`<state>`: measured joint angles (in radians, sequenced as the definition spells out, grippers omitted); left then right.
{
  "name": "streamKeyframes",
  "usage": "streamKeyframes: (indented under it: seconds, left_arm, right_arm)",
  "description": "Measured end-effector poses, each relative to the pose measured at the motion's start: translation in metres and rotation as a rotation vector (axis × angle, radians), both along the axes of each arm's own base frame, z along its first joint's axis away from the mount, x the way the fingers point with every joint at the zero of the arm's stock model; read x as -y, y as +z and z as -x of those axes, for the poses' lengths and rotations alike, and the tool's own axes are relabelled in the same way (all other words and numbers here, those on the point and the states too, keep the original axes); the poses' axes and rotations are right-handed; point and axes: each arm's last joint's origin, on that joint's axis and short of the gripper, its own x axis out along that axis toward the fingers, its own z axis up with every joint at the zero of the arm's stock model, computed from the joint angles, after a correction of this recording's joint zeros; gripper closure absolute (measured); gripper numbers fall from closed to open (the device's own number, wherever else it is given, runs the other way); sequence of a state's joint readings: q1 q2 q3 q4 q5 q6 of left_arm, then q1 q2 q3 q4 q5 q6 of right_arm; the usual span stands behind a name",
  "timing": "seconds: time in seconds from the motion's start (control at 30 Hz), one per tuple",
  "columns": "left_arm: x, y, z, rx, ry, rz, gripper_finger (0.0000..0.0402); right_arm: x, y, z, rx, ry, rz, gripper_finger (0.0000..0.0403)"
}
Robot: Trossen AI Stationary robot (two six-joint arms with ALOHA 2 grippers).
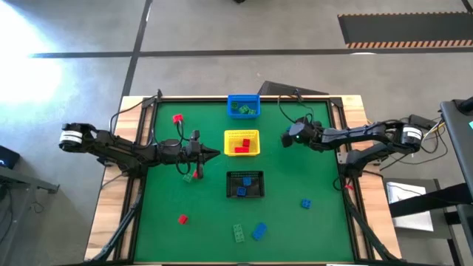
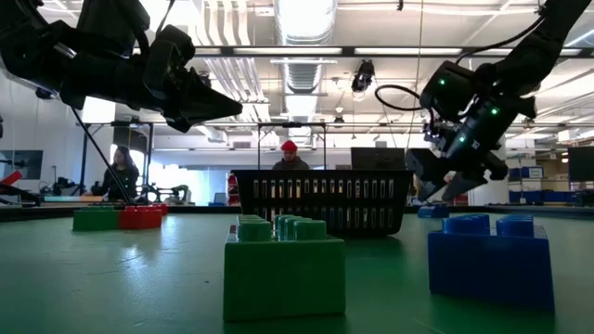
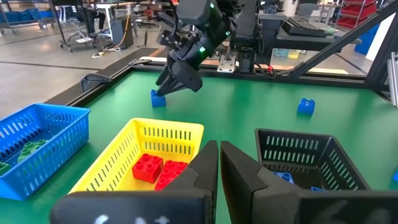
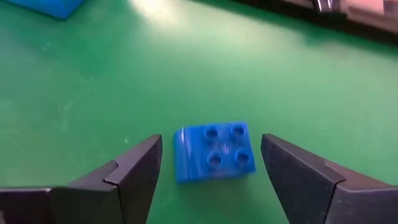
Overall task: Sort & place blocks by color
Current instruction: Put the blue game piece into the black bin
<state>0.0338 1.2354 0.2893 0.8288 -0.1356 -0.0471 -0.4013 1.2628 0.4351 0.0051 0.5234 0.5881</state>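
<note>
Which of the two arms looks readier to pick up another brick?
The right. Its right gripper hangs open directly over a blue brick, fingers on either side. The left gripper is shut and empty beside the yellow basket, over no brick.

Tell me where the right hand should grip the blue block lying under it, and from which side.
Grip the blue block across its two smooth side walls, coming straight down from above. It lies flat, studs up, between the right hand's open fingers; turning the wrist slightly to square them with the walls would probably help.
</note>
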Motion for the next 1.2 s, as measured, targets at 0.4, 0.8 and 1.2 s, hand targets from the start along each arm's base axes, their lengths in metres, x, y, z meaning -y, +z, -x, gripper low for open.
streamKeyframes:
  seconds: [0.4,0.8,1.2]
  left_arm:
    - [0.000,0.000,0.000,-0.001,0.000,-0.001,0.0402]
    - [0.000,0.000,0.000,0.000,-0.001,-0.002,0.0402]
    - [0.000,0.000,0.000,-0.002,-0.001,-0.002,0.0402]
  right_arm:
    - [0.050,0.020,0.005,0.021,0.241,-0.079,0.0135]
    - [0.072,0.022,0.001,0.043,0.349,-0.250,0.0279]
    - [0.078,0.051,-0.009,-0.249,0.346,-0.518,0.0390]
